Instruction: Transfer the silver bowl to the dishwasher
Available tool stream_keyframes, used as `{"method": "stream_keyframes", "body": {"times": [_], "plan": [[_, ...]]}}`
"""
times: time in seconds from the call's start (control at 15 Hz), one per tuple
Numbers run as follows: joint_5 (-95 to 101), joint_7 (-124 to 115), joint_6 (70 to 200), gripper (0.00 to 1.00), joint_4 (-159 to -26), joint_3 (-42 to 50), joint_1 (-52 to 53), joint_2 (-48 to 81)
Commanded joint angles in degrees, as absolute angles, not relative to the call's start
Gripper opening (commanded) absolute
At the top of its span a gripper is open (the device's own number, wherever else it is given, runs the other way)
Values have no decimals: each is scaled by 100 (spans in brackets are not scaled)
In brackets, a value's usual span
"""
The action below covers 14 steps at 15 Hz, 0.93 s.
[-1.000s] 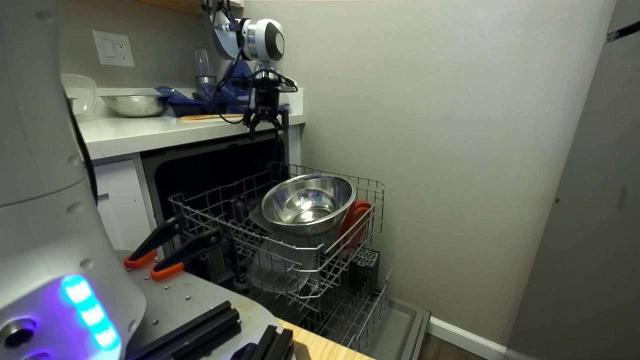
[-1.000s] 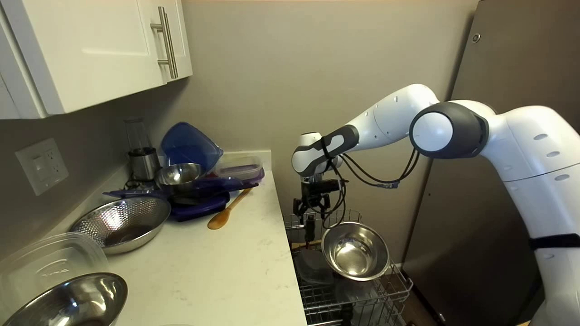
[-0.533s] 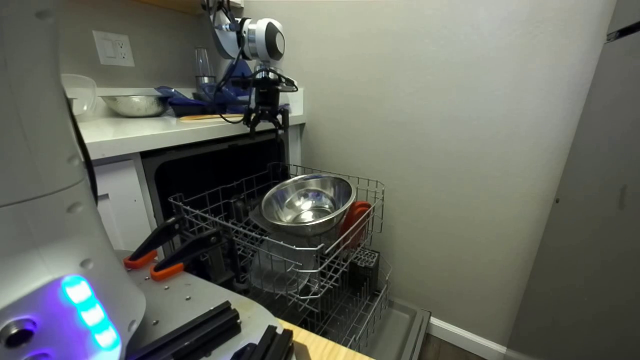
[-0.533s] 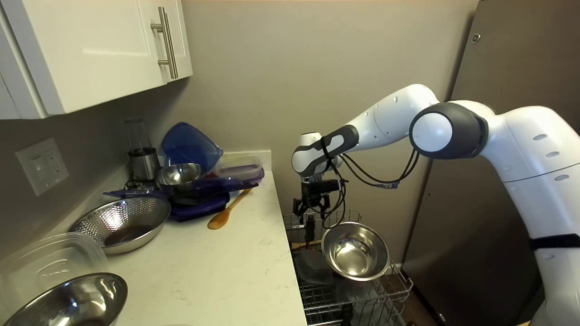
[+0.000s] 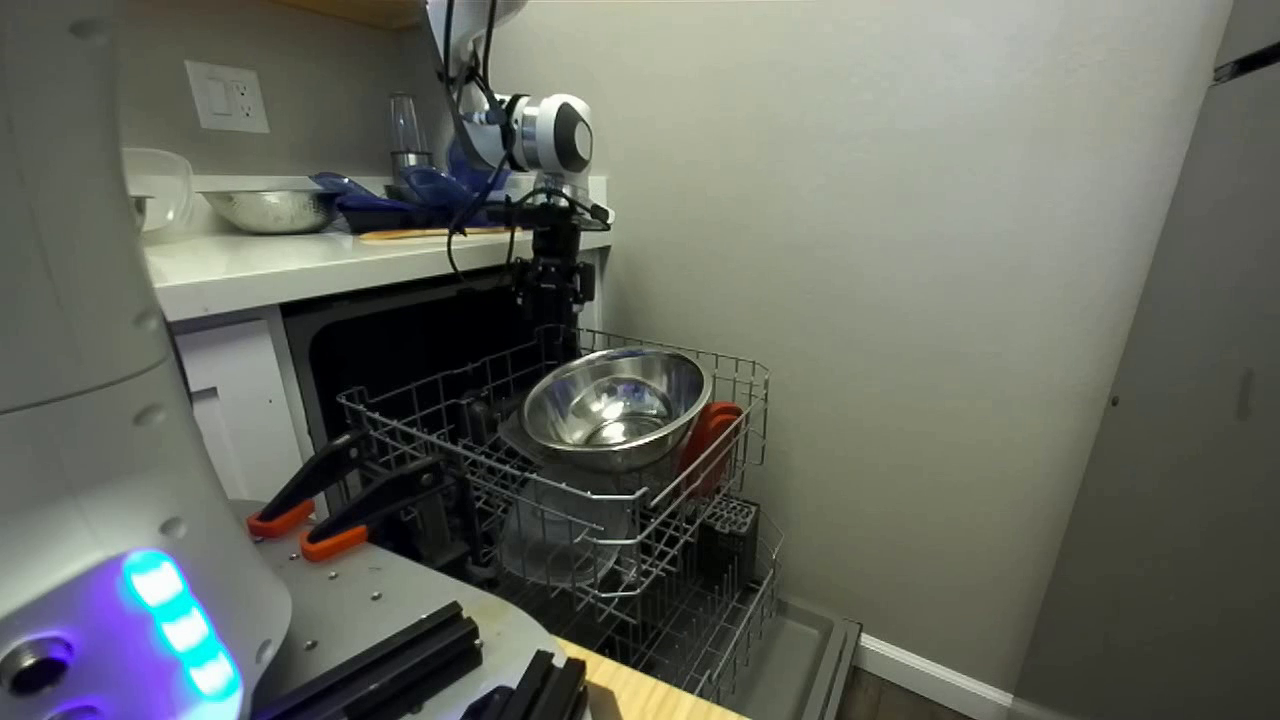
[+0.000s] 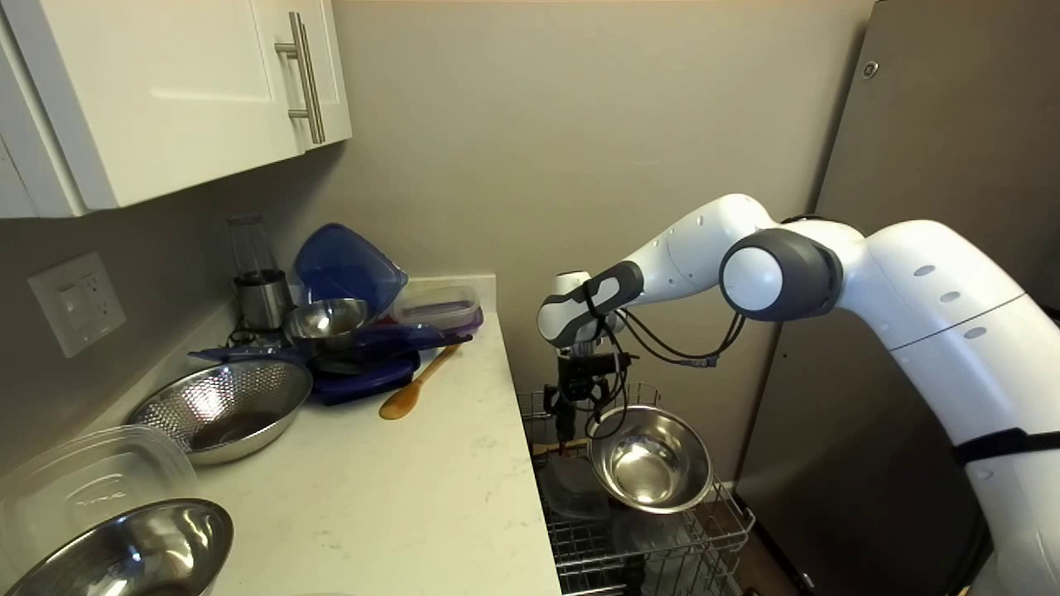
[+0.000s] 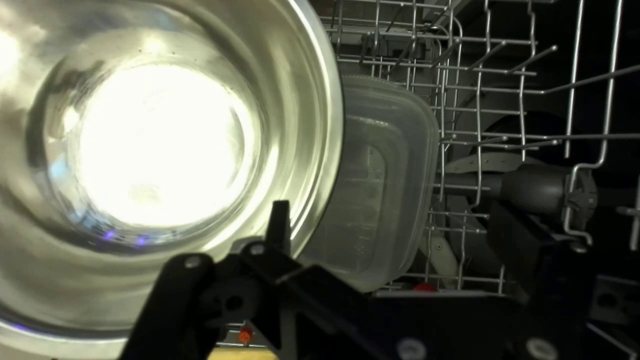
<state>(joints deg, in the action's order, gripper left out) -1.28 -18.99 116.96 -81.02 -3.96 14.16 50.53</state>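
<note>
The silver bowl (image 7: 160,145) is probably light, hard and slippery, so the gripper (image 7: 392,212), its jaws wide apart, should pinch it by the thin rim (image 7: 338,122).

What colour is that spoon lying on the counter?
The spoon is orange-brown, like wood; it shows best in an exterior view.

white glare burning out the base of the silver bowl (image 7: 160,155) in the wrist view, gripper (image 7: 392,215) near black and slightly soft there, interior of the dishwasher (image 5: 430,325) sunk in shadow, lights (image 5: 183,627) glowing cyan, dim shade beneath the white cabinet (image 6: 182,91)
</note>
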Motion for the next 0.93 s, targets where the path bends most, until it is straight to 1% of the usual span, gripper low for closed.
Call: {"method": "stream_keyframes", "body": {"times": [0.0, 0.4, 0.87], "plan": [[-392, -2444, 11401, 100, -7569, -272, 1455, 5479], [-317, -3408, 10919, 100, -6968, 22, 1606, 5858], [-324, -4139, 10598, 100, -6416, 113, 1571, 6391]]}}
